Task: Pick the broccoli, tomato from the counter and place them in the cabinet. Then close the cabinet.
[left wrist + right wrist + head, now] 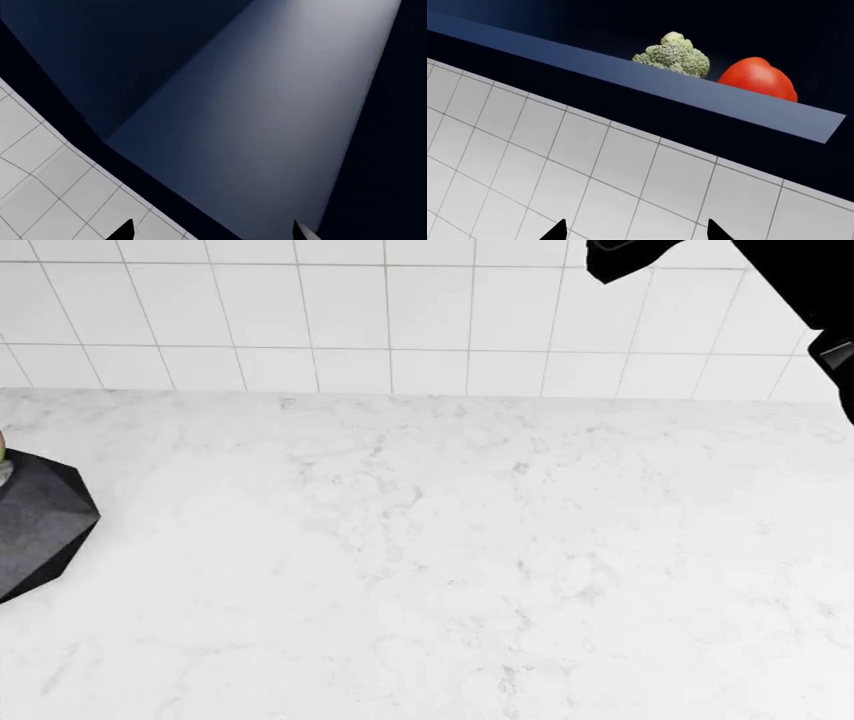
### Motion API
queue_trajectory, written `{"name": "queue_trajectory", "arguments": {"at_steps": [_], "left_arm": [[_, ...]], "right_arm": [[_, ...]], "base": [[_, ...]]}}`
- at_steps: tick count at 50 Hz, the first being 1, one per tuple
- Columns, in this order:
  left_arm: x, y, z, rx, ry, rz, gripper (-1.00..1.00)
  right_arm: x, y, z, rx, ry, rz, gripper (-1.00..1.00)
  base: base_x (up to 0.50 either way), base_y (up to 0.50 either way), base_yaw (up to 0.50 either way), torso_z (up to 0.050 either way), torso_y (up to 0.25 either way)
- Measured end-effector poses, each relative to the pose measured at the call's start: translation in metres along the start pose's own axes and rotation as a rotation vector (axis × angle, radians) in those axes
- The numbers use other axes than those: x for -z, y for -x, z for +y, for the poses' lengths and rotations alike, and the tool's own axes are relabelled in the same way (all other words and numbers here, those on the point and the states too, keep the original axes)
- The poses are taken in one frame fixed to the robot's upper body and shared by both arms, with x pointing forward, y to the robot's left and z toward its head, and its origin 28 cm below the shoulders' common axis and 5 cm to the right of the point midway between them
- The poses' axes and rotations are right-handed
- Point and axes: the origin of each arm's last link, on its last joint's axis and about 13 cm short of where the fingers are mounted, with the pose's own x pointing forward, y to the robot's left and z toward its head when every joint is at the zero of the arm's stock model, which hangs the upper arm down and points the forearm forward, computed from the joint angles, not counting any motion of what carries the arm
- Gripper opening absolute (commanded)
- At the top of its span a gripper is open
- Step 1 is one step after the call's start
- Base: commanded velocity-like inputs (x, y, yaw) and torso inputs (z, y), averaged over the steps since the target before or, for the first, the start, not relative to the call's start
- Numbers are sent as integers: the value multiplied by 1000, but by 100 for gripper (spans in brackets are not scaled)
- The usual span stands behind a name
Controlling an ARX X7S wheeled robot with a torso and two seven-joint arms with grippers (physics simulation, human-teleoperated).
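Right wrist view, one broccoli [674, 55], one tomato [758, 79]

you see: broccoli [674, 56] pale green | tomato [758, 79] glossy red | cabinet [647, 82] dark navy | counter [441, 560] white, grey-veined | wall tiles [334, 310] white

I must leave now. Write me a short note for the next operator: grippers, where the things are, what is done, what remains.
Left gripper: open, empty, facing a dark blue cabinet panel.
Right gripper: open, empty, pointing at the tiled wall below the cabinet.
Broccoli and tomato: side by side in the cabinet, behind its blue front edge.
Counter: neither item shows on it in the head view.
Done: both placed.
Left: close the cabinet; the door itself is not clearly identifiable.
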Motion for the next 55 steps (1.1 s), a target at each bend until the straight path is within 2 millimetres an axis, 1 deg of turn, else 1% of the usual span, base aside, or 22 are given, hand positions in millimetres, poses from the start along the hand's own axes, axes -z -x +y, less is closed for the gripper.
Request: {"name": "queue_trajectory", "arguments": {"at_steps": [8,18,30,46,55], "left_arm": [[-4,-9,-11,22,17,-3,100],[-14,-21,-25,46,28,-32,100],[-14,-20,-45,34,1,-43,100],[-2,-11,-73,223,-117,-13,100],[4,-12,-82,340,-197,42,100]], "right_arm": [[0,0,0,0,-2,0,100],[1,0,1,-2,-3,0,100],[0,-1,1,-4,-5,0,100],[1,0,1,-1,-9,-1,100],[2,0,1,-2,-11,-1,100]], "base": [[0,0,0,0,0],[0,0,0,0,0],[0,0,0,6,0],[0,0,0,8,4],[0,0,0,6,2]]}}
